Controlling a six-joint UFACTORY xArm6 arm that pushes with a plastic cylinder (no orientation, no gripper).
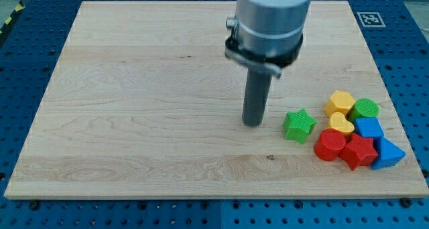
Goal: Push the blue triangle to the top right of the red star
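With no pincer to speak of, I'd swing my tip (253, 124) rightward, below the blue triangle (387, 153), nudging it up past the red star (360, 150).

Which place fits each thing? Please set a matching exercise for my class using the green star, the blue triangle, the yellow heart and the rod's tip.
Things:
1. green star
2. blue triangle
3. yellow heart
4. my tip

Places:
A. farthest toward the view's right in the cluster
B. between the tip and the cluster
C. just above the red blocks
D. left of every block, touching none

Pairs: 1-B, 2-A, 3-C, 4-D
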